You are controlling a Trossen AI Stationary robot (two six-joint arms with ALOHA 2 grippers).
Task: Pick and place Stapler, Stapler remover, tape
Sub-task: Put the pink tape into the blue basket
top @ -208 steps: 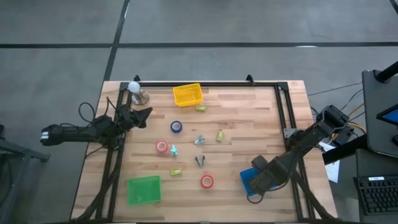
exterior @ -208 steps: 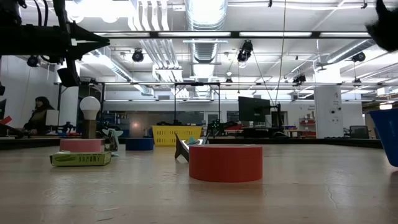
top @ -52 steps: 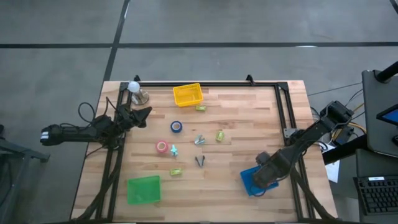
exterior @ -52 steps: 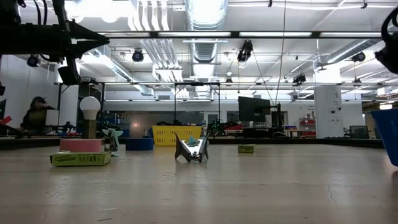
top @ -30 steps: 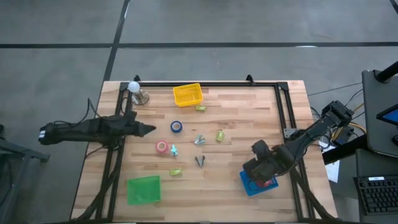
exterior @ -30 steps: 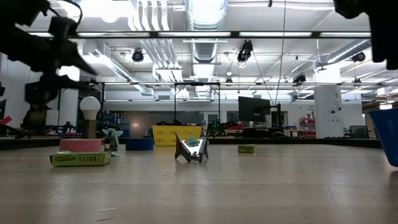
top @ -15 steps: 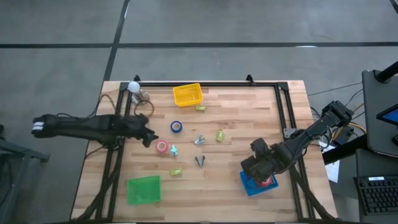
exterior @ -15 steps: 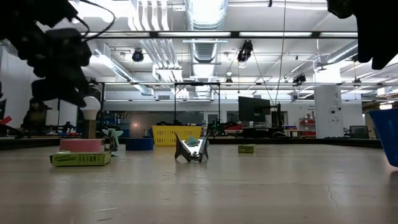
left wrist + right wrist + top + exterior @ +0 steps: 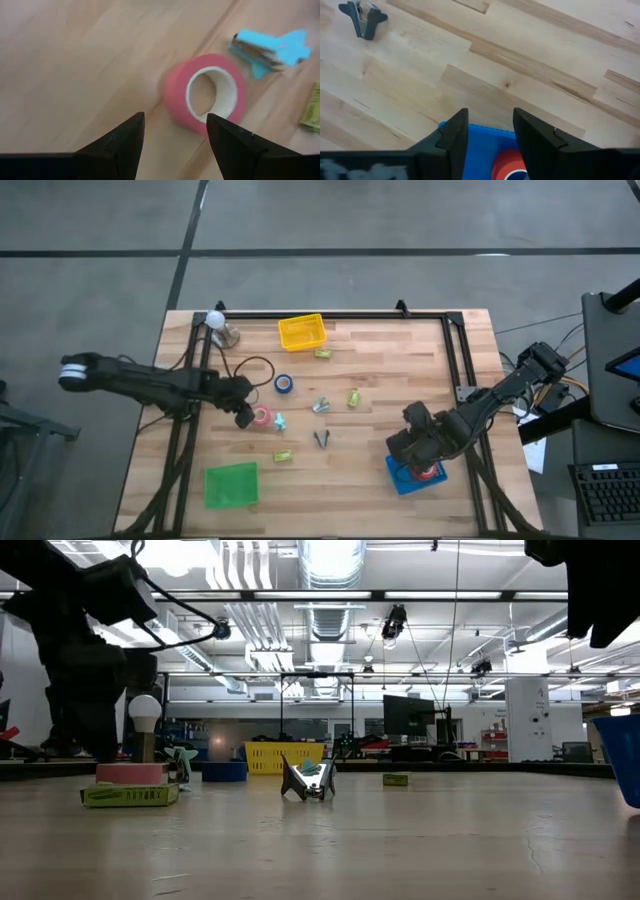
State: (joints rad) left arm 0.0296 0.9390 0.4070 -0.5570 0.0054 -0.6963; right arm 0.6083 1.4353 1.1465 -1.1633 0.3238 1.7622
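A pink tape roll (image 9: pixel 205 95) lies flat on the wood beside a teal stapler (image 9: pixel 270 47) remover. My left gripper (image 9: pixel 175 117) hangs open just short of the roll, at its left side (image 9: pixel 245 417), touching nothing. A blue tape roll (image 9: pixel 284 384) lies farther back. The dark stapler remover (image 9: pixel 321 439) stands mid-table. My right gripper (image 9: pixel 491 112) is open above the blue bin (image 9: pixel 403 477), where a red tape roll (image 9: pixel 430 472) lies.
A yellow basket (image 9: pixel 302 332) and a light bulb (image 9: pixel 216 320) stand at the far edge, and a green bin (image 9: pixel 231 485) at the near left. Small green boxes (image 9: pixel 353 397) (image 9: pixel 283 455) (image 9: pixel 323 353) lie scattered. A black frame (image 9: pixel 455 350) runs along the table's sides.
My left gripper has gone toward the table's near side, down to the pink tape roll, its arm swinging in from the left edge. The right gripper has stayed over the blue bin.
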